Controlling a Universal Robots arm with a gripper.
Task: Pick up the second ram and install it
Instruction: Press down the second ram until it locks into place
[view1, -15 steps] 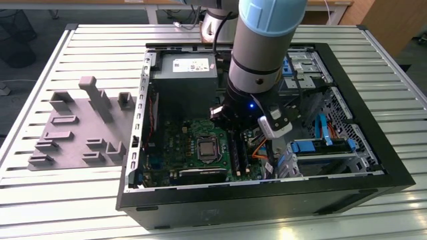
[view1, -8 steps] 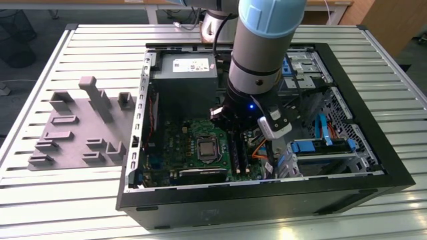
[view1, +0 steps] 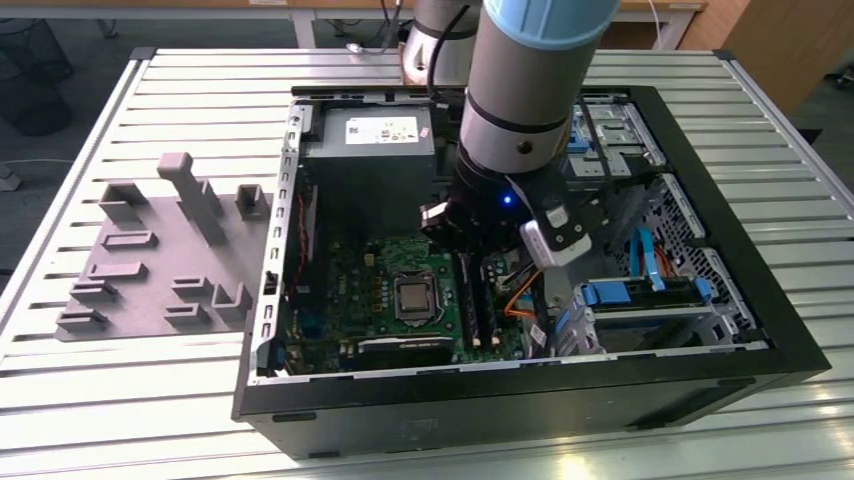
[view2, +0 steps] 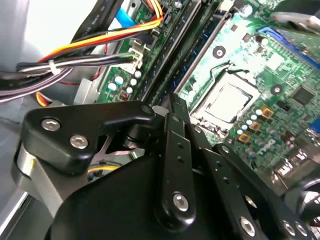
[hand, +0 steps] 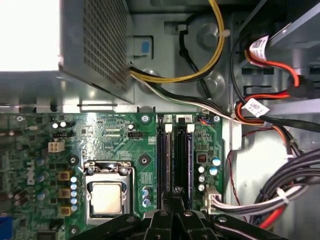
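Claw (hand: 175, 202) first: mine hangs low inside the open computer case (view1: 747, 370), right over the pair of long black slot rails (hand: 165, 160) that run beside the processor socket (hand: 107, 197), on the exterior view's right of it. In both wrist views my fingers (view2: 172, 130) are drawn together with no gap I can make out. Whether a board edge is pinched between them I cannot tell, as my own linkage covers the tips.

What I take for the second ram (hand: 183, 160) stands on edge along the rail straight beneath me, a long dark strip. I cannot tell whether it is fully seated or whether the end clips have closed on it. The grey holder tray (view1: 147, 260) lies on the bench (view1: 80, 400), well apart from the case on the exterior view's left.

I judge the stick light, thin and stiff, but brittle. It would resist bending only a little before chips or traces suffer, and its flat faces are smooth. The sound hold is across the two faces near the middle of the top edge, clear of the contacts, so any downward load stays even along its length. Cables (hand: 280, 195) bunch close by.
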